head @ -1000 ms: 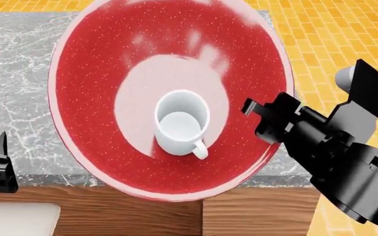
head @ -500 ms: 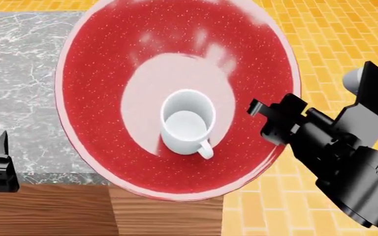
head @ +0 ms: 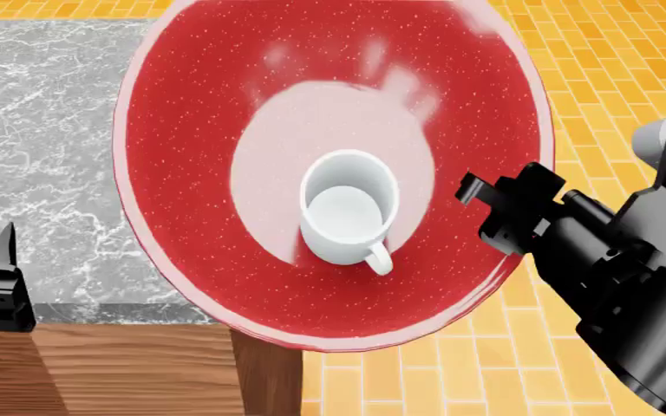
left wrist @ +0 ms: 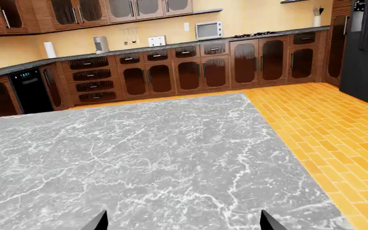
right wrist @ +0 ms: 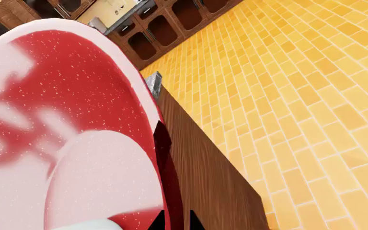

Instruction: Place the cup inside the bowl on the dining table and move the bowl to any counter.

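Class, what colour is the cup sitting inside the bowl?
Plain white; the cup shows best in the head view.

Yellow-orange brick floor point(head: 610, 78) fills the right side and lower edge of the head view. In the left wrist view, a white microwave point(left wrist: 208, 30) sits at upper centre, with a white paper towel roll point(left wrist: 50, 49) at upper left and a black oven point(left wrist: 28, 89) below it. Wall cabinets point(left wrist: 75, 12) line the top edge.

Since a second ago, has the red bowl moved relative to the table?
Yes. The bowl has shifted right, farther past the dining table corner and over the floor.
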Tool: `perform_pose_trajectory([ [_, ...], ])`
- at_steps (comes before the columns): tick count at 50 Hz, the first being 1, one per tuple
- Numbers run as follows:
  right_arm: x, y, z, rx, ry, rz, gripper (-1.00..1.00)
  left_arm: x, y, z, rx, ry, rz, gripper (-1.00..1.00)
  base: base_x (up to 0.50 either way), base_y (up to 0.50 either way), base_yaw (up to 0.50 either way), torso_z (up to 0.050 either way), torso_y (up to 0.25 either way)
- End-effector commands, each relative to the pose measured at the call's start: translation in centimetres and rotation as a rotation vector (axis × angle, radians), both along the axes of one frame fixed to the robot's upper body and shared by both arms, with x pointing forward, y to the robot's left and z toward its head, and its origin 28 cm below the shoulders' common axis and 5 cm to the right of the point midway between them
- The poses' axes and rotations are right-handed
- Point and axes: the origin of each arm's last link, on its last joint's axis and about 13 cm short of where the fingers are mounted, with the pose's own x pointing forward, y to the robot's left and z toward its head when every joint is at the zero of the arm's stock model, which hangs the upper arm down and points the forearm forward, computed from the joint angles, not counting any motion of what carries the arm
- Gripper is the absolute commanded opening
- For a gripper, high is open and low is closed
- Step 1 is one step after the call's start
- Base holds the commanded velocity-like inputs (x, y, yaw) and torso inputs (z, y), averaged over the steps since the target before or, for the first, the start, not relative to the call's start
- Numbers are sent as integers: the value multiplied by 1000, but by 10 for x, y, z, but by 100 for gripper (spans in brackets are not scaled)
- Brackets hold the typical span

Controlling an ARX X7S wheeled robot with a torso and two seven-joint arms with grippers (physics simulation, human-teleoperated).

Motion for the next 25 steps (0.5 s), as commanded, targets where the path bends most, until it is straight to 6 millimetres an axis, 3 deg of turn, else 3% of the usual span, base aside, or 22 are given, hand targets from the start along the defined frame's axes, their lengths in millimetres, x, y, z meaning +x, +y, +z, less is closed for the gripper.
perform_pose_trajectory([
  [1, -4, -5, 5, -4, -53, -16, -100, 1, -4, 2, 6, -11, -12, 100, 69, -502, 0, 0, 0],
  [25, -1, -8, 8, -24, -79, -31, -100, 2, -5, 3, 5, -14, -14, 100, 223, -506, 0, 0, 1],
])
